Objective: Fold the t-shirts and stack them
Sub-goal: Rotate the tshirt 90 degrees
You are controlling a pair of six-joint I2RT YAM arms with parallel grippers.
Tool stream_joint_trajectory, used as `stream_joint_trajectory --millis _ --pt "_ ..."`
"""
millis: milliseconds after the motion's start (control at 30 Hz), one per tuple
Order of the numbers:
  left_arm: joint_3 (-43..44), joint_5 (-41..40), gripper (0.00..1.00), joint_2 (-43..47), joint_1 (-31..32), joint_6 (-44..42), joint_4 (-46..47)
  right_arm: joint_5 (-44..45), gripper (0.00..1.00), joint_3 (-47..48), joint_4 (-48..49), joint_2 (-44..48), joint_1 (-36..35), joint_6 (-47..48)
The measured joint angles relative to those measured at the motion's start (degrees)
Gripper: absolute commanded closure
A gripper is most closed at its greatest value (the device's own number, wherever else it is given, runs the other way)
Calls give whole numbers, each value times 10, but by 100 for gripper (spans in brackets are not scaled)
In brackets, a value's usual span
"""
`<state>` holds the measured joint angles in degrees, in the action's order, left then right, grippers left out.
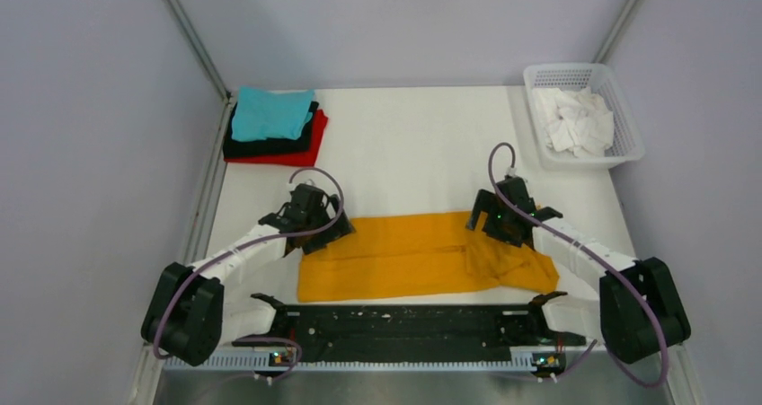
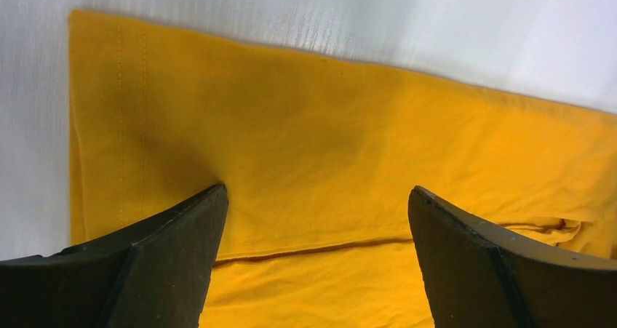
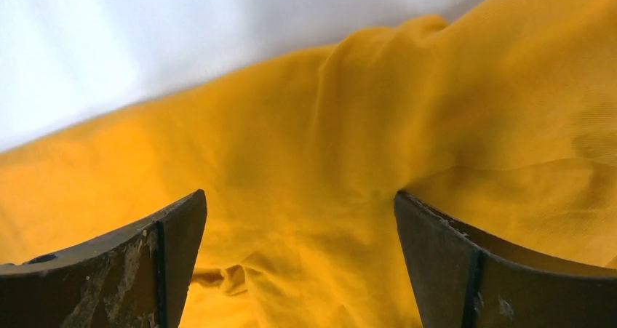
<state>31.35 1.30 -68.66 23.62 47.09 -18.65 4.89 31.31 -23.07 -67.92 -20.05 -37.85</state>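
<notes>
The mustard-orange t-shirt (image 1: 404, 257) lies folded lengthwise in a long strip across the near middle of the table, its right end bunched. My left gripper (image 1: 316, 228) is open over the strip's left end; the left wrist view shows its jaws wide apart on the flat cloth (image 2: 327, 161), a fold line running between them. My right gripper (image 1: 494, 227) is open over the bunched right end, jaws spread on rumpled cloth (image 3: 305, 197). A stack of folded tees stands at the far left: teal (image 1: 270, 111) on top, black (image 1: 270, 145) under it, red (image 1: 310, 149) at the bottom.
A white basket (image 1: 629, 145) with white cloth (image 1: 575, 122) in it sits at the far right. A black rail (image 1: 404, 320) runs along the near edge between the arm bases. Grey walls enclose the table.
</notes>
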Motion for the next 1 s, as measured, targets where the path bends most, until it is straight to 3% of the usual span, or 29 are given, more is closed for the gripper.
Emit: stream_joint_trajectory --millis 200,467,633,800,867,1000 --pt "-5 -4 1 7 1 9 5 -5 1 66 107 -123 23 2" --pt "-35 -2 1 67 27 33 -29 -65 1 376 210 -427 25 13" --pt "-59 6 1 84 78 85 12 -104 1 672 176 -630 8 54" --pt "-60 -12 1 60 182 138 57 -114 1 961 86 -797 -14 73" --pt "-51 -28 1 42 215 153 68 -122 1 1040 71 -844 -19 74" --pt "-23 -56 1 -12 262 176 94 -148 1 1071 96 -871 -26 68"
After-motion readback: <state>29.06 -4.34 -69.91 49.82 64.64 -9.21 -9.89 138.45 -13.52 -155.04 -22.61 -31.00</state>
